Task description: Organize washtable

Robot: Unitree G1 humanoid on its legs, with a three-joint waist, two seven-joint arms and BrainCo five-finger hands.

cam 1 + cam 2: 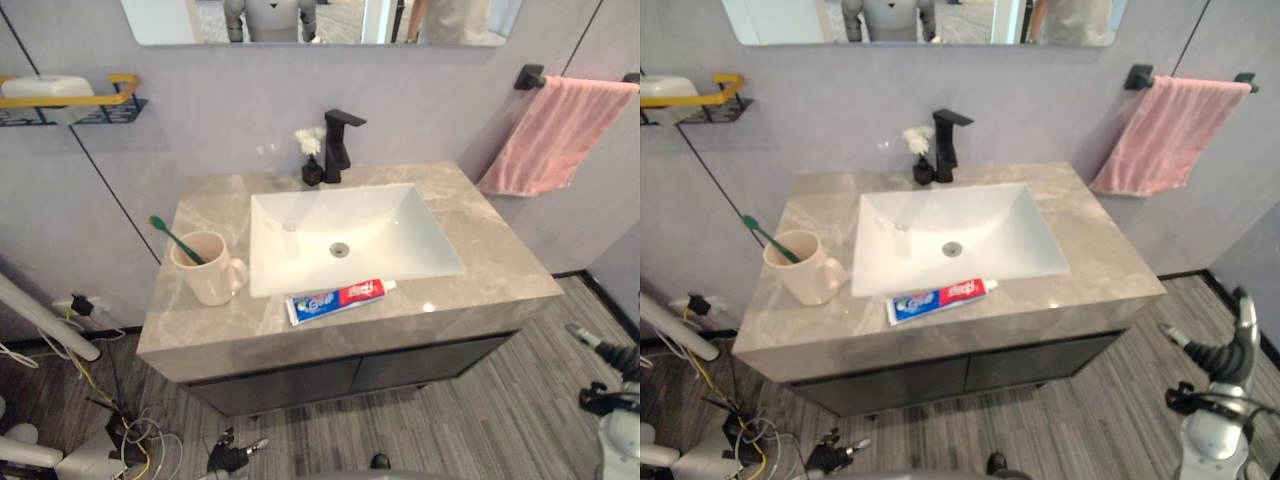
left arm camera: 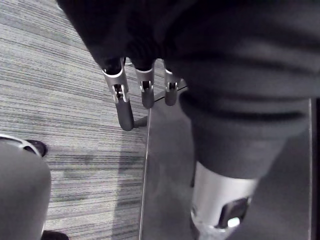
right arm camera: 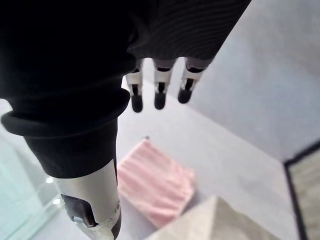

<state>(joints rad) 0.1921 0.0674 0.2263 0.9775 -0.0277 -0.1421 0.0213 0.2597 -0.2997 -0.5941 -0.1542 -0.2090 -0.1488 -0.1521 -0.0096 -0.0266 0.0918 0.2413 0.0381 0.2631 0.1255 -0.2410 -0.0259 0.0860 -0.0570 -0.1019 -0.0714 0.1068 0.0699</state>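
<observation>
**A:** Where did the toothpaste tube (image 1: 338,298) lie?

**B:** Flat on the front strip of the surface (image 1: 470,225), just below the sink (image 1: 400,235), near the middle of the frame, with its cap end to the right. The mug (image 1: 210,272) stood at the left, and a green toothbrush (image 1: 175,238) leaned out of it.

**A:** And the robot hands?

**B:** Both were empty, with fingers hanging straight and relaxed. The left robot hand (image 2: 122,100) was low over the floor, and the right robot hand (image 3: 159,95) was off to the right of the cabinet. Neither was near the tube.

**A:** How would you have taken it?

**B:** I judged it best to come down from above and pinch across the tube's width near the firmer cap end. The body looked soft and glossy, so a hard squeeze could have buckled it. It also lay near the front edge, so a sideways nudge might have tipped it off.

**A:** What about the rest?

**B:** The top was polished grey veined stone, likely slick. The basin was white, rectangular and sloping. The mug was matte cream with a thick handle. A square black faucet (image 1: 338,140) stood at the back, and a wire shelf (image 1: 70,105) hung at the upper left.
</observation>
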